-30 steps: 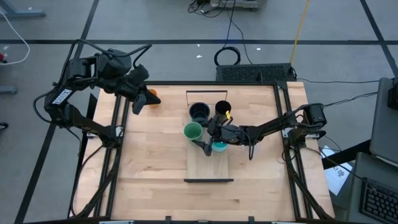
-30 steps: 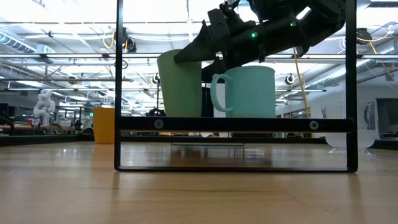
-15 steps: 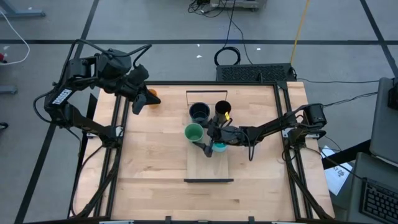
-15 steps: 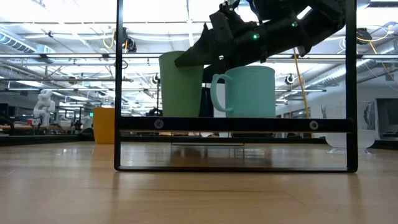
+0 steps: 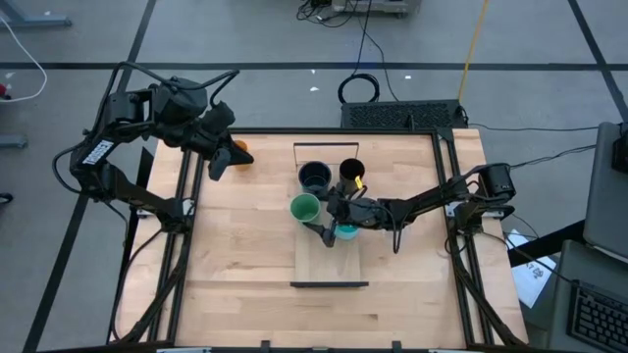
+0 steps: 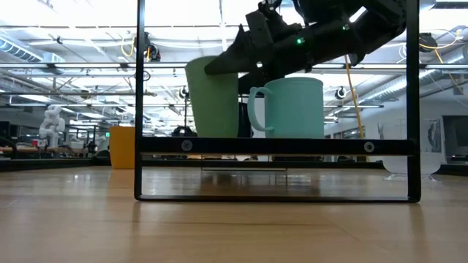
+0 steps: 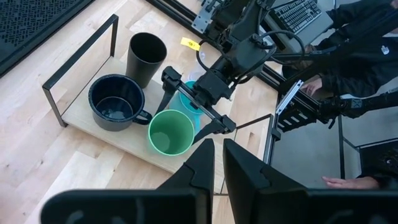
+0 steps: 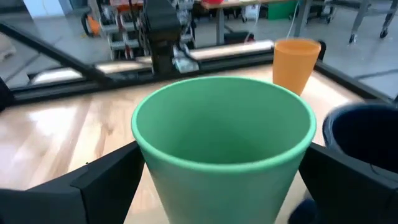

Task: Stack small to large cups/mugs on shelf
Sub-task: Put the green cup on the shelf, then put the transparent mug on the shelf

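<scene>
High view: we have the right gripper [image 5: 325, 224] spread wide around the green cup [image 5: 304, 207] at the shelf [image 5: 329, 263] left edge, the left gripper [image 5: 218, 162] shut near the orange cup [image 5: 238, 152] at the worktop's far left corner. Right wrist view: fingers [image 8: 106, 174] flank the green cup ungripped, so we judge backing away from it comes next.

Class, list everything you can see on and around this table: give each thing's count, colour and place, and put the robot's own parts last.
Shelf: one, light wood, mid-table.
Green cup: one, on the shelf, between the right gripper's fingers.
Blue mug: one, on the shelf beside the green cup.
Dark mug: one, at the shelf's far end.
Black cup: one, beside the dark mug.
Orange cup: one, on the table off the shelf, near the left arm.
Left gripper: shut, at the table's far left.
Right gripper: open around the green cup.
</scene>
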`<state>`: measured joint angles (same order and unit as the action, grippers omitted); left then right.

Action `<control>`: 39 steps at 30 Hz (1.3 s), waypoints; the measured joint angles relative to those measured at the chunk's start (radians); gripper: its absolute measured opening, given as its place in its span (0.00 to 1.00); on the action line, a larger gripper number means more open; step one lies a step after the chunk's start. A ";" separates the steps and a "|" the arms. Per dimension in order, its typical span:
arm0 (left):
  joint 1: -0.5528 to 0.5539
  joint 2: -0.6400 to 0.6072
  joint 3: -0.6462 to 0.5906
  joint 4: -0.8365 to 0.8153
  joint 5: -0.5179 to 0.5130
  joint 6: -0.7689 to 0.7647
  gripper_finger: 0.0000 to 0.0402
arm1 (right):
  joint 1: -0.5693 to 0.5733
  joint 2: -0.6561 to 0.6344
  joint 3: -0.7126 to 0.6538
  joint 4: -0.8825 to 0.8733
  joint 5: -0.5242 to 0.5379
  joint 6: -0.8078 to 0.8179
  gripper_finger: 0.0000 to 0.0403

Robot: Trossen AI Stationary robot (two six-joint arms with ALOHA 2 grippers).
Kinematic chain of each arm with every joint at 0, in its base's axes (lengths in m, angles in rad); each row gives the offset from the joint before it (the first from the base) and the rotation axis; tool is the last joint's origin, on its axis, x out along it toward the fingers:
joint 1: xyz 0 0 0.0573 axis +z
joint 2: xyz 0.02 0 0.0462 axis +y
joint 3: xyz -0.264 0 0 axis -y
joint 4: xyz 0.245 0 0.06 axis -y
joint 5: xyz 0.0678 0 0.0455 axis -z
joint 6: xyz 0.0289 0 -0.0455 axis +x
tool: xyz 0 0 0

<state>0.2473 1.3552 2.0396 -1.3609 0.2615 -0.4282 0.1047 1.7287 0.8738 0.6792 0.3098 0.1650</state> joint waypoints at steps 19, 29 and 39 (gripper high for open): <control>0.000 0.000 0.000 0.000 0.002 0.003 0.08 | 0.002 -0.008 0.000 -0.130 -0.030 0.032 0.99; -0.001 0.000 0.000 -0.007 0.003 0.009 0.08 | 0.002 -0.054 -0.001 -0.203 -0.054 0.058 0.99; -0.002 0.000 0.000 -0.006 0.003 0.008 0.08 | 0.002 -0.120 0.000 -0.278 -0.077 0.059 0.99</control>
<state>0.2455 1.3552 2.0396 -1.3670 0.2642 -0.4198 0.1066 1.6083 0.8734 0.4010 0.2333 0.2237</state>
